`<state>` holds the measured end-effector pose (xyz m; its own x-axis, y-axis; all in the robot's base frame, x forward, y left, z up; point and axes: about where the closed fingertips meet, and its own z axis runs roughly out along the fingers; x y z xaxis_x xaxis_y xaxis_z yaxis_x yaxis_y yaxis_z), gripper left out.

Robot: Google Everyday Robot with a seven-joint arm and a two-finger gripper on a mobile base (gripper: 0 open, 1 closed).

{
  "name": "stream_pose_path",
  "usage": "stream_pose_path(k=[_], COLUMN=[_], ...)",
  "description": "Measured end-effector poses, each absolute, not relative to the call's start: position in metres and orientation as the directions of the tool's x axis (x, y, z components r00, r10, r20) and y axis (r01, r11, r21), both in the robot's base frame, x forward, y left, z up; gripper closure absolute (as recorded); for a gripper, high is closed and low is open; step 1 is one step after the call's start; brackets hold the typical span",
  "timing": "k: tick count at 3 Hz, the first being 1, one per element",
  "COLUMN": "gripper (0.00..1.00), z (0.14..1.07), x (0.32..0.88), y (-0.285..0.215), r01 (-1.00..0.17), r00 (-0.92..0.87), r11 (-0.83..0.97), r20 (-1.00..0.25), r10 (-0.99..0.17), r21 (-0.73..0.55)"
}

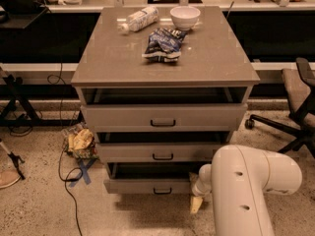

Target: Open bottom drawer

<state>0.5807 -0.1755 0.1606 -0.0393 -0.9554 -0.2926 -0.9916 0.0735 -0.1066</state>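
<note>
White rounded arm (256,176), 2 dark holes; yellowish pincer (196,204) at its tip

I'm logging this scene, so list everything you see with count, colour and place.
cabinet: one, grey-beige, centre
bottom drawer: one, grey-beige, lowest, slightly open
middle drawer: one, grey-beige, above it
top drawer: one, grey-beige, uppermost
bottle: one, clear, lying on cabinet top
bowl: one, white, cabinet top, rear
snack bag: one, dark blue, cabinet top
office chair: one, dark, far right
crumpled wrapper: one, yellowish, floor, left
arm: one, white, front right
gripper: one, pale, beside bottom drawer's right end
</note>
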Motion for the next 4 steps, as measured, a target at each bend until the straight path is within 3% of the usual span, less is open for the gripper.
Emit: stream_pose_path(k=[1, 3, 4], gripper=[0.18, 0.64, 0.95], z=[0.159, 0.160, 0.167], x=[0.571, 0.562, 0.547], y=[-0.177, -0.179, -0.187], r01=[-0.995, -0.996, -0.991], r00=[-0.046, -0.049, -0.063], r11=[0.071, 0.071, 0.098], r20=[-0.294, -0.308, -0.336], r10=[-0.955, -0.950, -0.940], r21=[-0.075, -0.062, -0.087])
